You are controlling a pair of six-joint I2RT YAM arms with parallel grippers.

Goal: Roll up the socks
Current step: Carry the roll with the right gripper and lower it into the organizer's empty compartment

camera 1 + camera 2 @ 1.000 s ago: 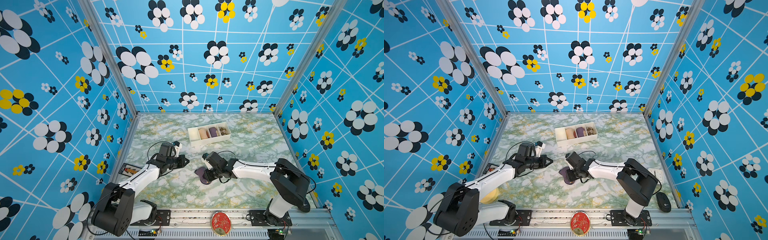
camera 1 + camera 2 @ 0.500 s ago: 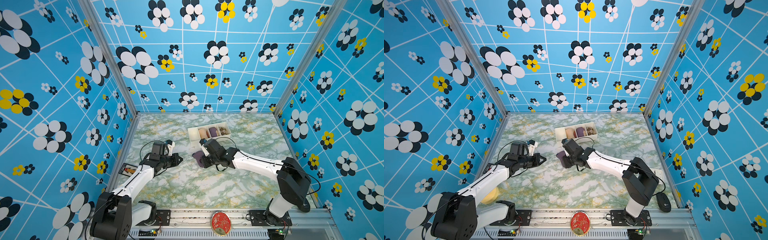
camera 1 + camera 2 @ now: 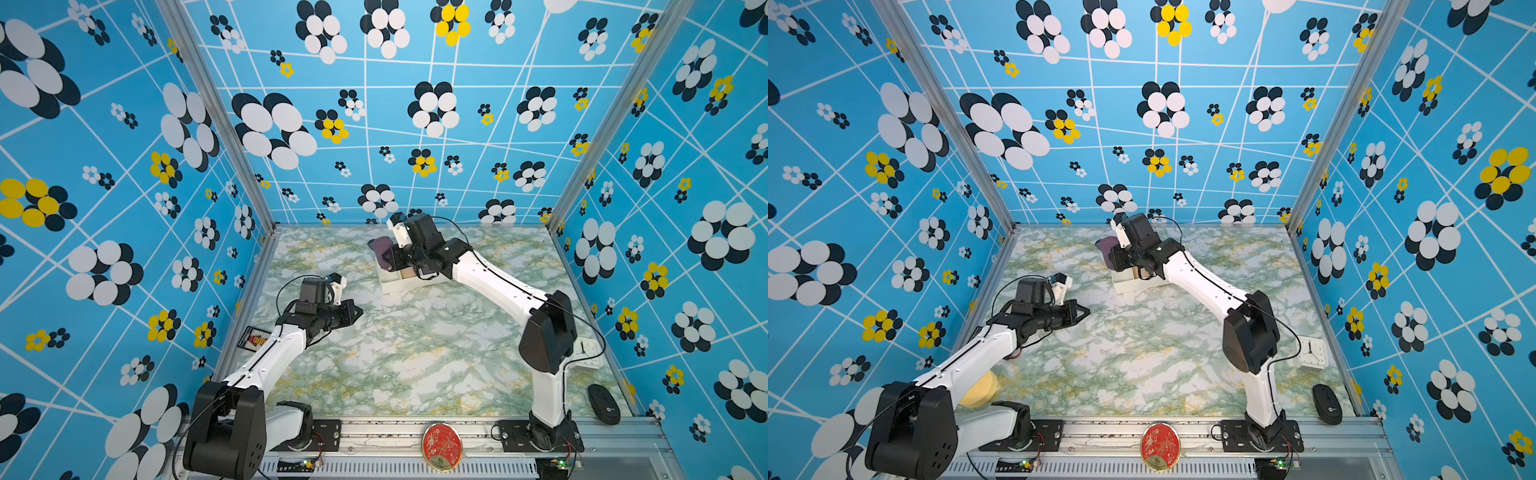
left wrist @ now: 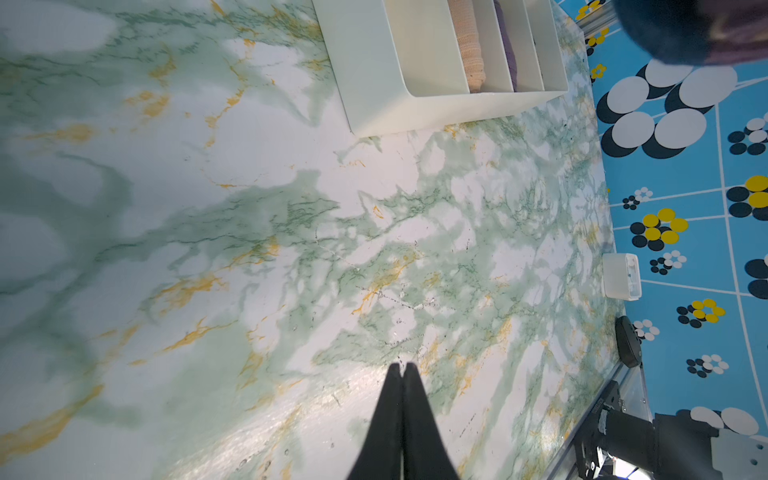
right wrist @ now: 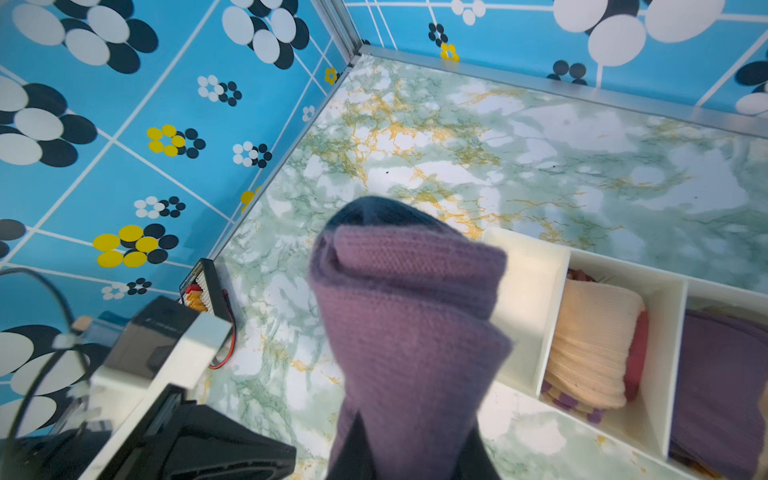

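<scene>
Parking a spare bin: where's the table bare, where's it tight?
Bare: the middle of the table, from the tray to the front rail; also the back right corner. Tight: around the tray and the held socks; clock and mouse along the right edge.

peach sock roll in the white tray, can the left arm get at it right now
Probably not. The right gripper, shut on the purple sock roll, hangs over the tray end, next to the peach sock roll, crowding the approach. The left gripper also has its fingers shut.
</scene>
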